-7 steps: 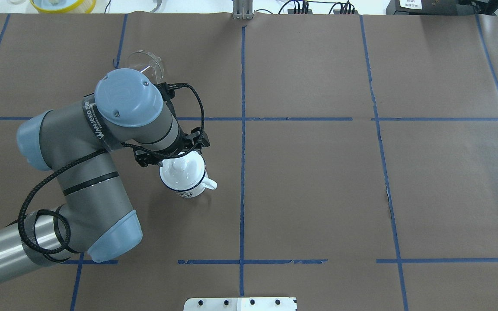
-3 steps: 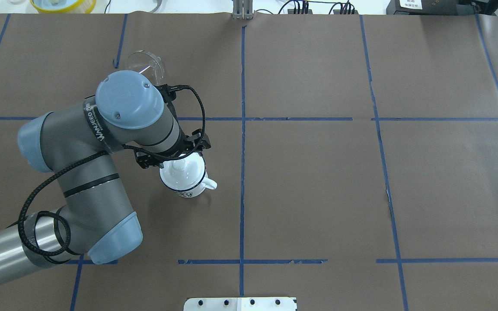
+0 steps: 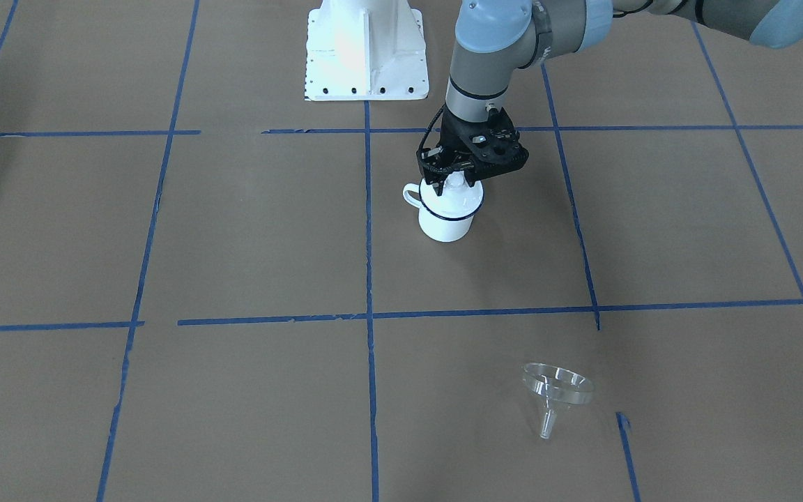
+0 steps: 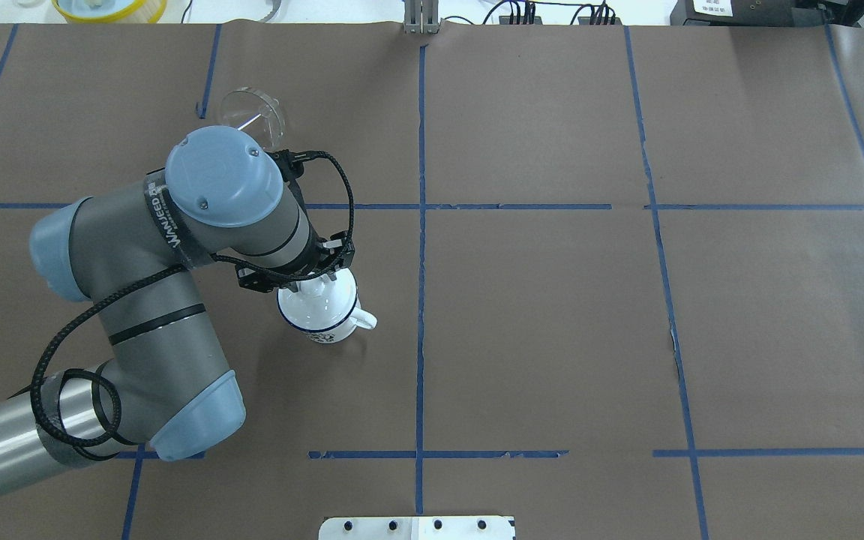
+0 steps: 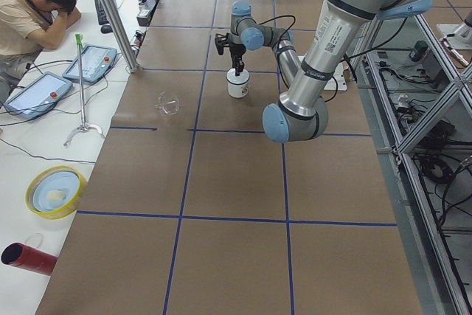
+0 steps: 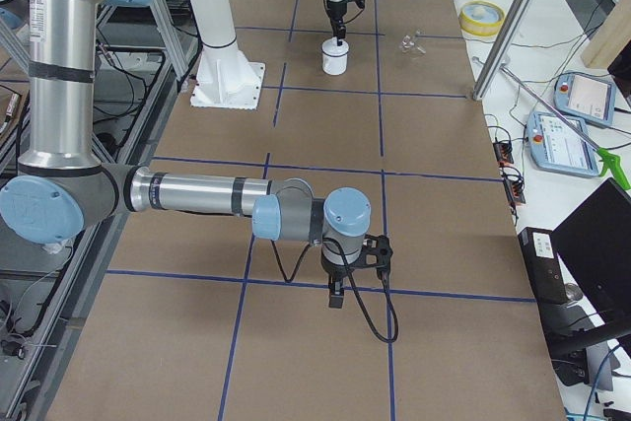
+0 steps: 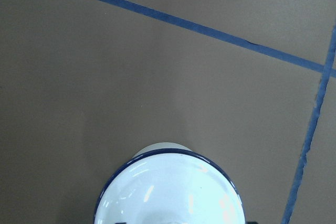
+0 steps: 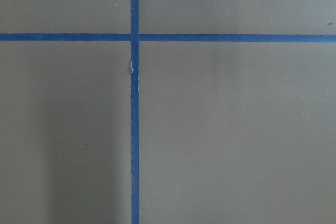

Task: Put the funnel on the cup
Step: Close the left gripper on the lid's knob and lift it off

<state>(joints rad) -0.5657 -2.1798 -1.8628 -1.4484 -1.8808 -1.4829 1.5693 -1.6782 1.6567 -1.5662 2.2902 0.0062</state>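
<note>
Left end effector (image 3: pixel 456 183) over cup (image 3: pixel 447 222), funnel (image 3: pixel 556 387) well apart

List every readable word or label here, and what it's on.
"WANJEED", plus smaller unreadable characters: band on the left arm.
Dark print on the cup: too blurred to read.
White label on the black box beyond the table: too small to read.
</note>
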